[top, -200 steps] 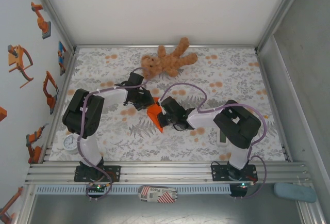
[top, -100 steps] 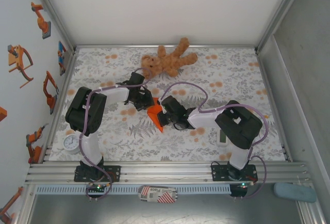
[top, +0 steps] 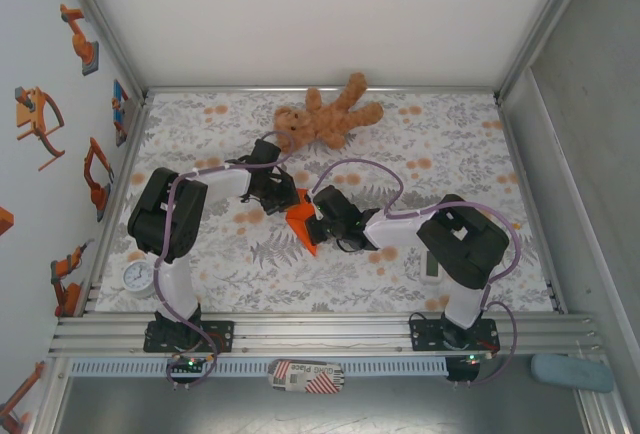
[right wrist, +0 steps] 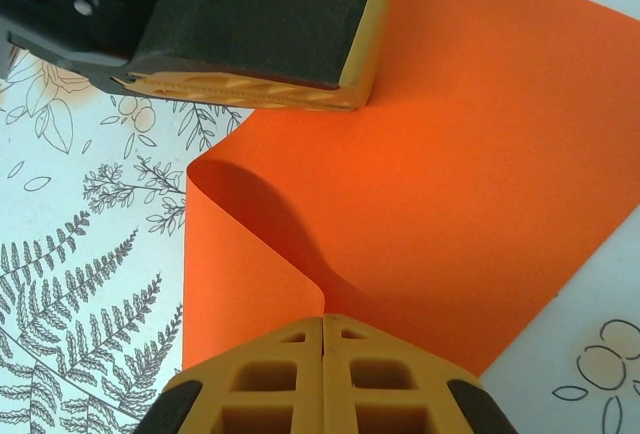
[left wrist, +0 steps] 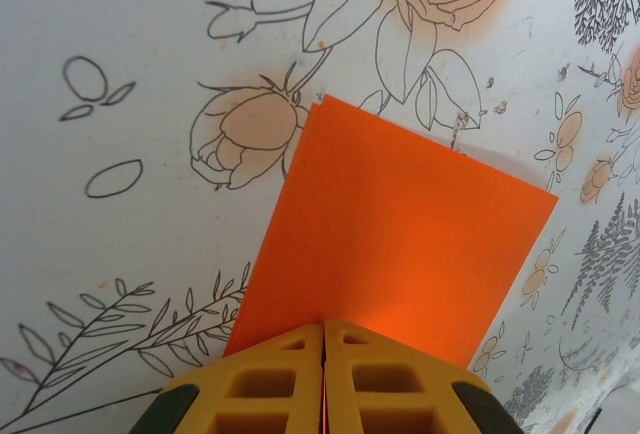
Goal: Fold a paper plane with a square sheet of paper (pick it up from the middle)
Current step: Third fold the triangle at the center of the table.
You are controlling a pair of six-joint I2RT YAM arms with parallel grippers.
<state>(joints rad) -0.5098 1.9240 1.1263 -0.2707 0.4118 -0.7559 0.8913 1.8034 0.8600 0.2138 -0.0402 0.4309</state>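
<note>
Floral tabletop [top: 450, 134], curled orange paper [top: 299, 224]

The top camera sits high behind the arm bases [top: 190, 334], looking steeply down on the whole desk [top: 450, 144]. The left wrist camera rides just behind the left tool [left wrist: 323, 329], close to the desk, facing forward past it; the right one does likewise behind the right tool [right wrist: 322, 322]. All three share the paper [top: 300, 224]; the right wrist view also catches the left tool
</note>
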